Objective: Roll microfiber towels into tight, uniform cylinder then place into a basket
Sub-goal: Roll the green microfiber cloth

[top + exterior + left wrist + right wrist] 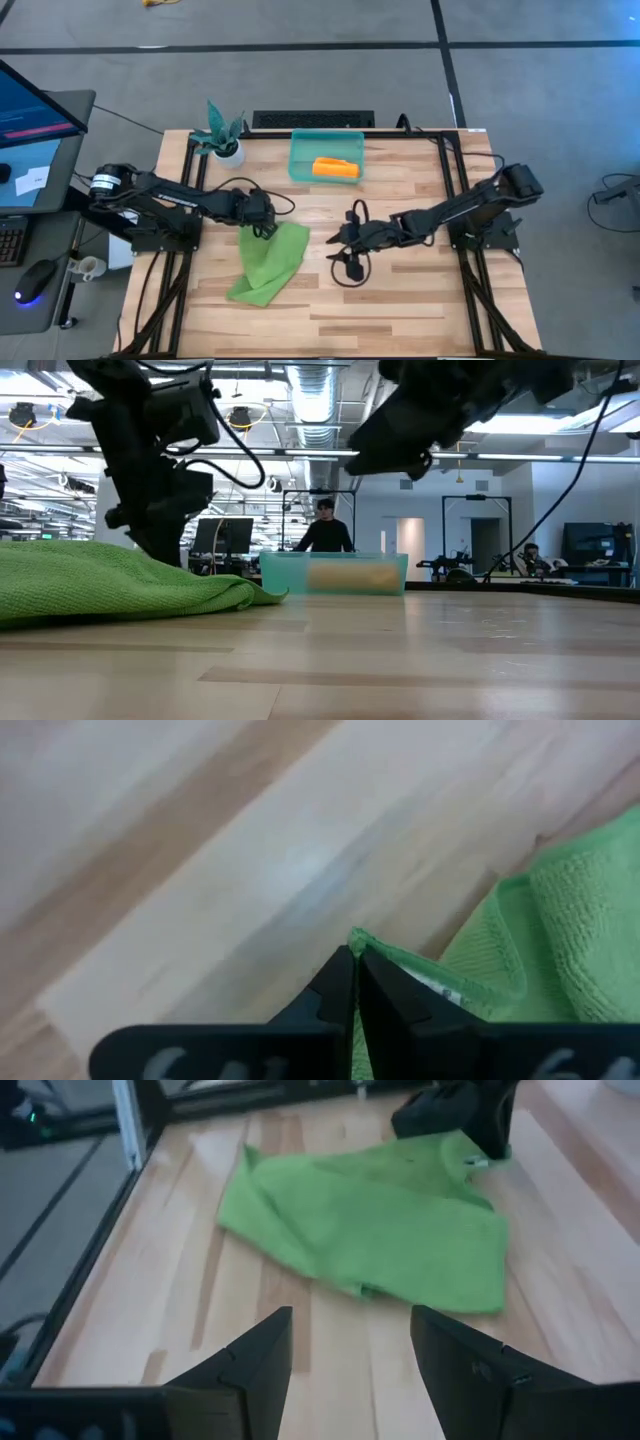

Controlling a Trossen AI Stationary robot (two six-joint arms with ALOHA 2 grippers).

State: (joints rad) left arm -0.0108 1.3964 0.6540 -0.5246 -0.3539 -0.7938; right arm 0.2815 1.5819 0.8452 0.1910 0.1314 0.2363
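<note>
One towel rolled in the bin (300,172); green towel (268,262) next.
My left gripper (355,960) pinches its corner, center-left of frame; right gripper (350,1342) gapes. I'd pull it flat first.

2 towels: green towel (268,262) lower left, orange towel (336,168) in 1 teal bin (326,144) upper center; 1 potted plant (223,135); 2 arms.

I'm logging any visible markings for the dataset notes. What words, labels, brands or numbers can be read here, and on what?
None can be read.
Left gripper: pale marks on its body, too blurred to read.
Monitor beside the table: screen content too small to read.
Paper on the desk: mark too small to read.
</note>
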